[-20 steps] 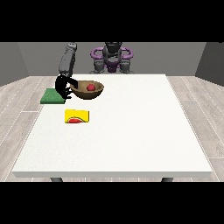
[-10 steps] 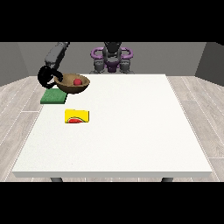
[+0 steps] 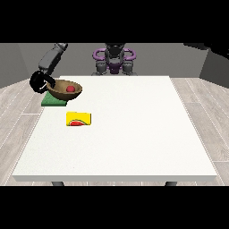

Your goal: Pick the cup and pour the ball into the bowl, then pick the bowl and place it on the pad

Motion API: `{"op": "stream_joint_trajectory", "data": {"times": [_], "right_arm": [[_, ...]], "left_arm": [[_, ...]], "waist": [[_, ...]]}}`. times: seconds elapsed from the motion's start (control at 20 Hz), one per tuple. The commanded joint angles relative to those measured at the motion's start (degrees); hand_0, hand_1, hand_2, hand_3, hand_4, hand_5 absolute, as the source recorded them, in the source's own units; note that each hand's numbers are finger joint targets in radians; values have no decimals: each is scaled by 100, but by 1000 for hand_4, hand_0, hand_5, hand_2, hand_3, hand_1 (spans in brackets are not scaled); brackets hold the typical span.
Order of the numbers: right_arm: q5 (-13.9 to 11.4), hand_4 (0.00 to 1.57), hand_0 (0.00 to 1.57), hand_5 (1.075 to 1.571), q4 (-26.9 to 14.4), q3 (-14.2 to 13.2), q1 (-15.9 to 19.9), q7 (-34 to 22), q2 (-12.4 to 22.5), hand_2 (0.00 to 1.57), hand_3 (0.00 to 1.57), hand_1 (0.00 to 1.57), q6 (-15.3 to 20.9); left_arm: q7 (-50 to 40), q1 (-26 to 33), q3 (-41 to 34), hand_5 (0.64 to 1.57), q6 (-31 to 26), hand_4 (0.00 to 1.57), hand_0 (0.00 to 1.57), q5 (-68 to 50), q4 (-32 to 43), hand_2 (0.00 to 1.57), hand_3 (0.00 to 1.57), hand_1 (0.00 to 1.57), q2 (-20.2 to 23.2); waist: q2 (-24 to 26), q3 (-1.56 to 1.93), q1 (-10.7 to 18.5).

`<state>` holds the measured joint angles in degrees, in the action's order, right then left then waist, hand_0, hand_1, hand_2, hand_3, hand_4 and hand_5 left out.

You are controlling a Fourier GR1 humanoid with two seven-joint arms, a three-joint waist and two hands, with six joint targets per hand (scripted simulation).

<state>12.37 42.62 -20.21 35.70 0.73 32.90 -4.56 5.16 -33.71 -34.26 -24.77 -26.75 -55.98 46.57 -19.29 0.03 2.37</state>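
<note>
We see the bowl (image 3: 65,89) with the red ball (image 3: 70,89) inside it, so we judge the pour done. Bowl sits over the far-right part of the green pad (image 3: 53,101), overlapping it; we can't tell if it is resting on the pad or just above it. It looks slightly tilted.

The hand at the view's left (image 3: 40,82) is at the bowl's left rim, curled round it as far as we can make out. Its arm comes down from behind the pad.

The yellow cup (image 3: 78,119) lies on its side on the table (image 3: 134,134), in front of the pad and apart from the bowl, nothing touching it.

We see the other hand only in part, at the view's top right edge.

Our read: pour finished, bowl lifted and brought to the pad. Left: seat the bowl flat on the pad and let go.
</note>
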Motion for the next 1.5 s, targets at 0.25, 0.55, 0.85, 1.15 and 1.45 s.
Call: {"op": "stream_joint_trajectory", "data": {"times": [0.25, 0.55, 0.85, 1.15, 1.45], "right_arm": [[103, 956, 1571, 1571, -1228, -647, -216, 1755, 771, 1571, 0, 1571, -693], [-56, 984, 1571, 1570, -1943, -679, -99, 1922, 1338, 1571, 0, 1571, -1043], [-395, 982, 1571, 1567, -1868, -256, -179, 1945, 908, 1571, 460, 1571, -843], [-427, 988, 1571, 1563, -2097, -138, 98, 1390, 731, 1571, 1056, 1571, -880], [149, 826, 1571, 1539, -2357, -549, 108, 468, 679, 1571, 1334, 1571, -1255]], "left_arm": [[-27, 200, -435, 1556, 22, 682, 0, -468, -865, 0, 0, 0, 244], [-588, 621, -504, 1557, 193, 690, 0, -863, -1801, 0, 0, 0, 45], [-640, 678, -337, 1556, 243, 696, 0, -780, -1452, 0, 0, 0, 8], [-958, 555, -212, 1555, 327, 667, 0, -948, -1475, 0, 0, 0, 79], [-737, 823, -167, 1541, 222, 657, 0, -661, -962, 0, 0, 0, 73]], "waist": [[-949, 14, 176], [-842, 19, 231], [-450, 3, 97], [-99, 3, 163], [339, -3, -21]]}}
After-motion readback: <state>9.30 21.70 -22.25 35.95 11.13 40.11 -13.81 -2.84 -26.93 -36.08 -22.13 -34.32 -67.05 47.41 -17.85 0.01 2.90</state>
